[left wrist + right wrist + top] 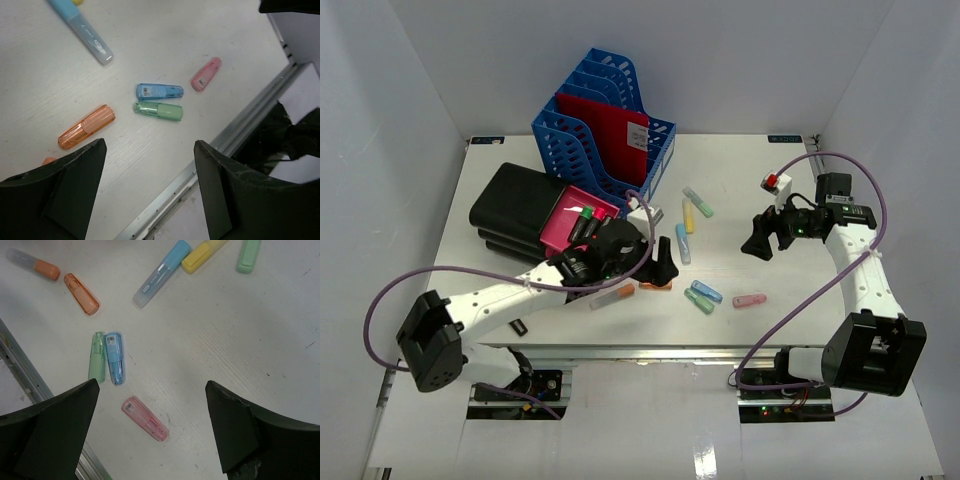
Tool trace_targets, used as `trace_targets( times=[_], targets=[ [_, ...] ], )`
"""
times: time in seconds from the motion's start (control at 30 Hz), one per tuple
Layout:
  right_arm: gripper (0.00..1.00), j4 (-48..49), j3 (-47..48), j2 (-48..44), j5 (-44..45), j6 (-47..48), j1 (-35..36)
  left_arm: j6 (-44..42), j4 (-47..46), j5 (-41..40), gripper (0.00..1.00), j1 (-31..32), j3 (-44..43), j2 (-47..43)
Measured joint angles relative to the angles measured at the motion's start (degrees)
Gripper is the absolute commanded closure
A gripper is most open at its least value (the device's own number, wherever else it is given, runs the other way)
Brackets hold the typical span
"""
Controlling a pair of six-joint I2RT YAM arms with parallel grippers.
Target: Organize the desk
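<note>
The desk (790,290) is a white tabletop with a metal rail (239,126) along its front edge. Small coloured highlighters lie scattered on it. My left gripper (150,150) (665,265) hangs open over bare desk near the rail, nothing between its fingers. Just beyond it lie an orange piece (86,126), a blue one (160,91), a green one (158,110) and a pink one (205,74). My right gripper (152,390) (757,243) is open above the pink piece (145,418), which lies flat between its fingers, apart from both.
A blue file rack (605,120) with a red folder stands at the back. A black case (510,210) and a pink tray (575,220) of markers sit at the left. Blue (682,243), yellow (687,215) and green (699,203) highlighters lie mid-desk. A red-topped item (778,182) is at the right.
</note>
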State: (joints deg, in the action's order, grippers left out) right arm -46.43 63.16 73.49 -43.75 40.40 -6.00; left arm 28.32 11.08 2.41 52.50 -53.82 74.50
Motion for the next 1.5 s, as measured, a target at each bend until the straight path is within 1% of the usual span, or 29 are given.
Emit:
trace_targets(
  times=[0.13, 0.27, 0.37, 0.5, 0.63, 0.67, 0.8, 0.87, 0.93, 0.97, 1.03, 1.1, 1.2, 1.3, 1.37, 1.43, 1.5],
  targets=[
    [0.06, 0.3, -0.9, -0.1, -0.3, -0.6, 0.0, -0.5, 3.9, -9.6, 0.22, 4.3, -5.2, 8.8],
    [0.06, 0.4, -3.4, -1.5, -0.3, -0.8, -0.1, -1.4, 8.0, -17.0, 0.23, 6.1, -8.4, 16.6],
    [0.06, 0.3, -4.0, -3.0, -0.3, -0.8, -0.3, -2.0, 10.8, -20.1, 0.25, 6.4, -8.4, 18.1],
    [0.06, 0.4, -4.0, -4.9, -0.4, -0.8, -0.4, -2.1, 12.9, -23.0, 0.25, 6.4, -9.0, 17.6],
    [0.06, 0.3, -4.0, -6.6, -1.0, -0.8, -0.4, 2.7, 18.7, -28.2, 0.26, 6.4, -8.6, 13.2],
    [0.06, 0.3, -4.0, -7.1, -1.1, -0.8, -0.4, 5.3, 20.9, -29.8, 0.26, 6.4, -7.8, 10.4],
    [0.05, 0.4, -4.0, -9.4, -1.9, -0.7, -0.4, 17.4, 31.1, -35.5, 0.26, 5.2, -4.9, -7.8],
    [0.05, 0.4, -4.0, -10.7, -2.9, -0.6, -0.5, 24.2, 34.2, -37.6, 0.25, 1.7, -3.6, -15.6],
    [0.05, 0.6, -4.1, -12.2, -4.3, -0.5, -0.7, 29.2, 38.3, -39.9, 0.24, -4.2, -1.2, -21.8],
    [0.05, 0.9, -4.2, -12.9, -5.1, -0.6, -0.7, 31.1, 40.5, -41.1, 0.24, -7.5, -0.3, -24.0],
    [0.05, 2.0, -5.1, -13.8, -6.7, -0.5, -0.8, 34.0, 44.6, -42.6, 0.25, -13.1, 0.5, -25.8],
    [0.05, 3.0, -6.7, -13.9, -8.5, -0.6, -0.8, 35.8, 47.6, -43.5, 0.26, -17.9, 0.6, -24.6],
    [0.05, 4.3, -9.9, -13.8, -10.8, -0.6, -1.3, 36.7, 49.8, -42.8, 0.26, -27.5, 0.6, -19.0],
    [0.04, 5.1, -12.2, -13.8, -12.2, -0.5, -2.0, 35.6, 50.1, -39.3, 0.26, -38.6, 0.7, -11.6],
    [0.04, 5.8, -13.3, -13.8, -13.3, -0.3, -2.3, 34.1, 49.6, -36.4, 0.26, -44.8, 1.3, -8.3],
    [0.03, 6.4, -13.9, -13.8, -13.8, 0.4, -2.6, 32.7, 48.9, -33.8, 0.26, -48.9, 2.4, -7.6],
    [0.03, 6.6, -14.1, -14.0, -13.9, 0.7, -2.8, 31.3, 48.8, -31.2, 0.26, -50.6, 2.8, -8.1]
  ],
)
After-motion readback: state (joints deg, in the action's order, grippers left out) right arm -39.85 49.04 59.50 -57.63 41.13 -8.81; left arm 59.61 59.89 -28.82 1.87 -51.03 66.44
